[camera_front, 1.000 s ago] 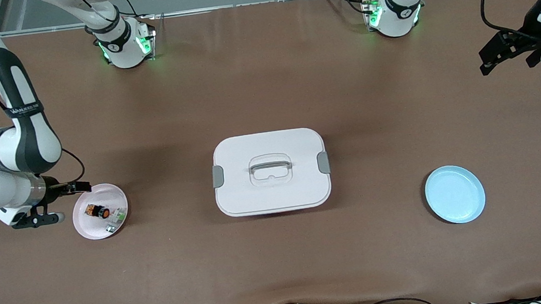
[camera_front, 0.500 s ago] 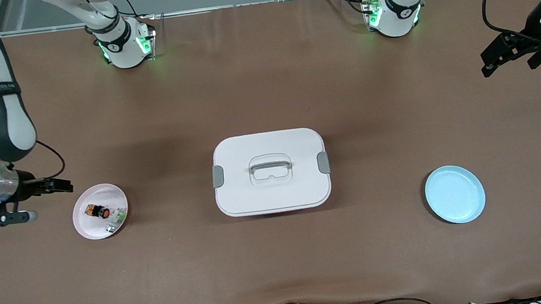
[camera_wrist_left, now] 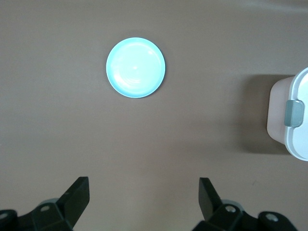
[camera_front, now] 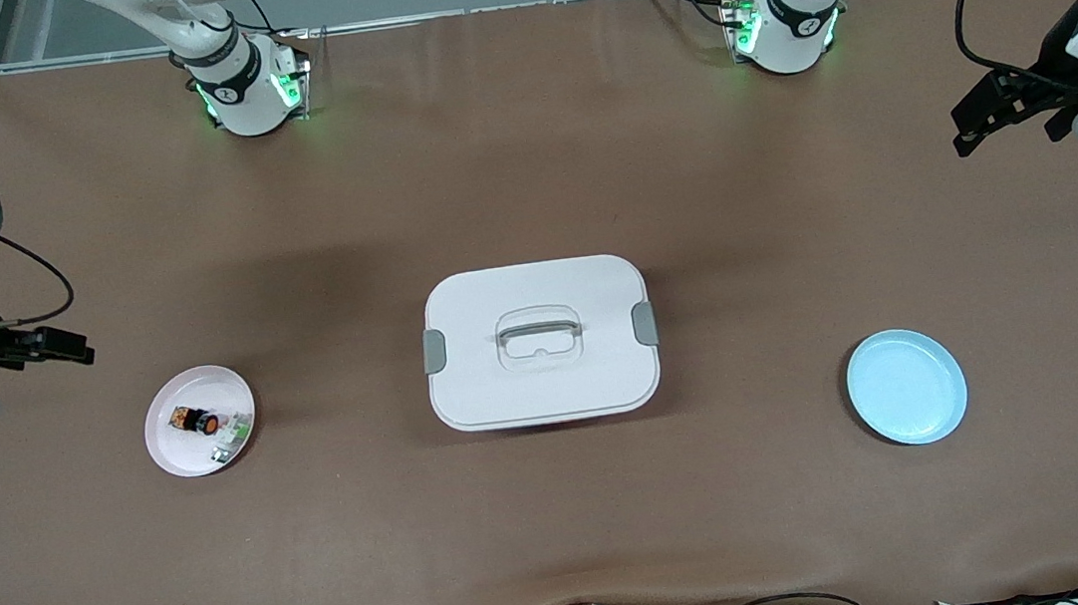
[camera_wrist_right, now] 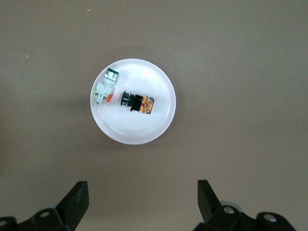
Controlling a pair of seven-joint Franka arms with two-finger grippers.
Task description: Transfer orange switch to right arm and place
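Note:
The orange switch [camera_front: 194, 420] is a small black part with orange ends. It lies on its side in a pink plate [camera_front: 176, 453] toward the right arm's end of the table, beside a small white-and-green component [camera_front: 230, 434]. My right gripper [camera_front: 81, 349] is open and empty, up in the air over bare table next to the plate. In the right wrist view the switch [camera_wrist_right: 137, 102] and the plate [camera_wrist_right: 134, 129] lie well clear of the open gripper [camera_wrist_right: 143, 202]. My left gripper [camera_front: 964, 130] is open and empty, held high at the left arm's end of the table; it also shows in the left wrist view [camera_wrist_left: 144, 199].
A white lidded box [camera_front: 606, 366] with grey latches stands mid-table. A light blue plate [camera_front: 907, 387] lies toward the left arm's end and shows in the left wrist view [camera_wrist_left: 135, 67]. Cables run along the table edge nearest the front camera.
My right gripper has drawn back from over the pink plate toward the right arm's end of the table, empty. The switch stays in the plate. The left arm has barely moved.

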